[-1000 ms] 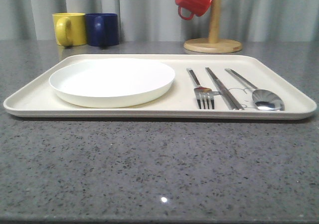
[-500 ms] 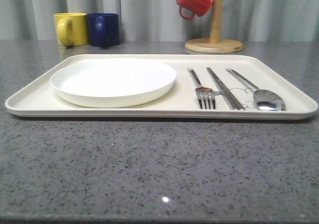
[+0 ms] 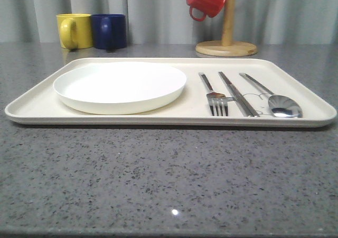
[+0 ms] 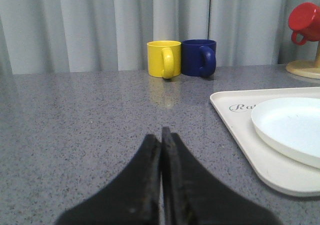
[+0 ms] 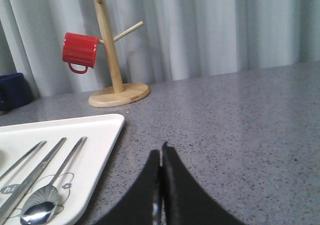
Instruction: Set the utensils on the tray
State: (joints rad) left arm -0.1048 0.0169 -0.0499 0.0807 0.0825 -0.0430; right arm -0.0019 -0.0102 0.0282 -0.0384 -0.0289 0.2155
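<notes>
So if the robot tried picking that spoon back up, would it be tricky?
Probably a bit. The spoon looks like polished steel, so likely stiff but slippery. It lies flat on the tray, leaving little to grip under, and its round bowl may let it rock or spin if nudged.

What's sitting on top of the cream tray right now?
On the tray: a white plate at left, then fork, knife and spoon. The plate hides the tray surface beneath it.
</notes>
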